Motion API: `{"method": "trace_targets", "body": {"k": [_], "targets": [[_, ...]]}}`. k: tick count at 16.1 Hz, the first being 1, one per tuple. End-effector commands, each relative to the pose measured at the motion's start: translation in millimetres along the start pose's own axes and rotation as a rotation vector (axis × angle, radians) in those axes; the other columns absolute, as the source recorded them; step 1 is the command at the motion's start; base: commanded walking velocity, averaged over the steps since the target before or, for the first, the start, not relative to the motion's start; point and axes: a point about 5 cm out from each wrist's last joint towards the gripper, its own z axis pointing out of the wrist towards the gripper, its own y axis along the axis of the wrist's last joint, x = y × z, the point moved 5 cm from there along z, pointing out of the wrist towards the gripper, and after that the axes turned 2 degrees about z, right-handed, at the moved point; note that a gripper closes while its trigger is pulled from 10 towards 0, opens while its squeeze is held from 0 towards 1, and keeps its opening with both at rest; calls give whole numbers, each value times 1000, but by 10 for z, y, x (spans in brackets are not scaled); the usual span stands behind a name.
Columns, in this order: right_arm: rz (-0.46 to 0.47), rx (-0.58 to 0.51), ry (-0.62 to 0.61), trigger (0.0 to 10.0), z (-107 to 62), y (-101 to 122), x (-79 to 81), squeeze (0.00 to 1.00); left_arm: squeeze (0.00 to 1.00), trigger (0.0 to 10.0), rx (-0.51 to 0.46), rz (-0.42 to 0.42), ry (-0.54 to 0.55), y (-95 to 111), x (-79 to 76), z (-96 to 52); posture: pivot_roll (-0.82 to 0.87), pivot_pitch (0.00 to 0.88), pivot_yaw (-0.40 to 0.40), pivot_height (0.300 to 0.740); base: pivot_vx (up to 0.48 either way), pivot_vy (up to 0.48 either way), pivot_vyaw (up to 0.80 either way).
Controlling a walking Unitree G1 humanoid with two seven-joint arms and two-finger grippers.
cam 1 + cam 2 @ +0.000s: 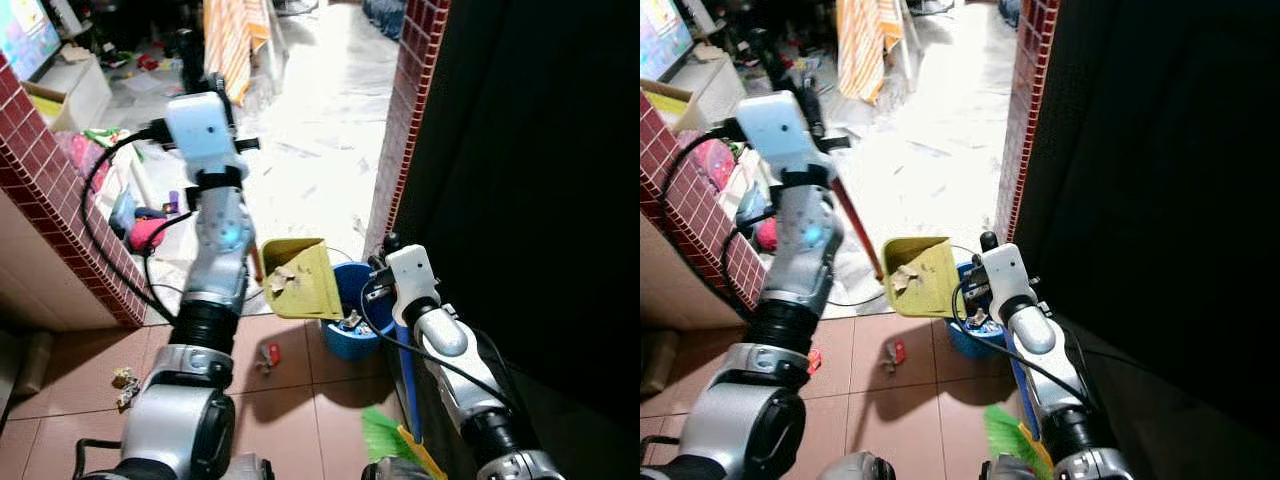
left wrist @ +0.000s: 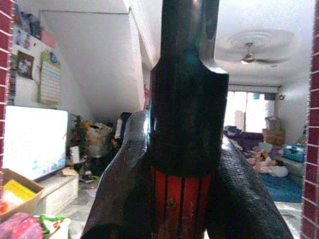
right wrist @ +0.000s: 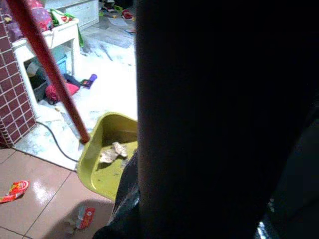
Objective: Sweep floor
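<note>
My left gripper is raised high and shut on the red and black handle of a yellow dustpan. The pan hangs tilted beside a blue bin, its front edge over the rim, and holds crumpled paper scraps. My right gripper is low at the right, next to the bin, shut on a blue broom handle. The broom's green bristles rest on the tiles. A red wrapper and crumpled scraps lie on the tiled floor.
A tall red-tiled wall stands on the left, with my left arm's black cable hanging in front of it. A tiled pillar and a dark wall close the right side. Beyond lies pale floor with toys and boxes at the far left.
</note>
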Motion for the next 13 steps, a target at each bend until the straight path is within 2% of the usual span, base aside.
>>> {"method": "trace_targets", "body": {"k": [1,5,8,9,11,12,13], "targets": [[-43,-42,0,10000,-7,118,-22,0,0,10000,-116,-13,-26,258,-129,61,-117,0,33,740,0,0,0],[-52,-37,-7,10000,-78,95,-38,0,0,10000,-160,-21,-124,303,-480,-76,-145,0,46,740,0,0,0],[-54,-36,-20,10000,-93,93,-56,0,0,10000,-170,-82,-341,313,-962,-331,-148,0,58,740,0,0,0],[-53,-36,-21,10000,-91,93,-52,0,0,10000,-167,-93,-401,299,-1064,-408,-146,0,60,740,0,0,0],[-50,-42,-22,10000,-71,108,-30,0,0,10000,-173,-77,-580,224,-1286,-660,-137,0,65,740,0,0,0],[-50,-43,-22,10000,-67,113,-25,0,0,10000,-180,-76,-608,216,-1305,-704,-136,0,65,740,0,0,0],[-51,-47,-22,10000,-53,126,-19,0,0,10000,-197,-50,-681,174,-1328,-807,-133,0,67,740,0,0,0]]}}
